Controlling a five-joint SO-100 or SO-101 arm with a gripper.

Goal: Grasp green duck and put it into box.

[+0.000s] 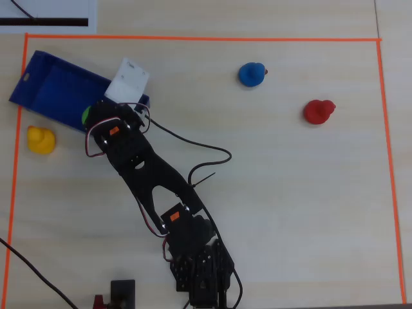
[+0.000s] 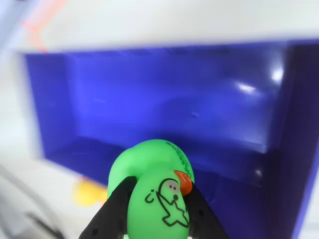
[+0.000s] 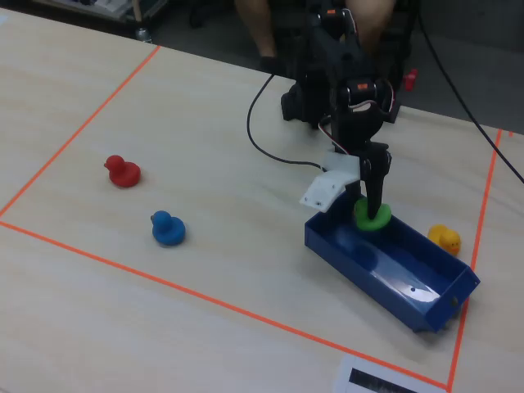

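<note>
My gripper (image 2: pixel 158 209) is shut on the green duck (image 2: pixel 155 186), which has an orange beak and a black drawing on it. In the wrist view the duck hangs over the near edge of the open blue box (image 2: pixel 164 99). In the fixed view the green duck (image 3: pixel 372 216) sits in the gripper (image 3: pixel 371 211) at the far rim of the blue box (image 3: pixel 393 274). In the overhead view only a sliver of the green duck (image 1: pixel 85 115) shows beside the gripper at the blue box's (image 1: pixel 55 87) lower right edge.
A yellow duck (image 1: pixel 40 140) lies just outside the box; it also shows in the fixed view (image 3: pixel 444 238). A blue duck (image 1: pixel 252 74) and a red duck (image 1: pixel 318 111) stand apart on the table. Orange tape (image 1: pixel 193 38) frames the work area. The arm's cables (image 1: pixel 193 145) trail across the table.
</note>
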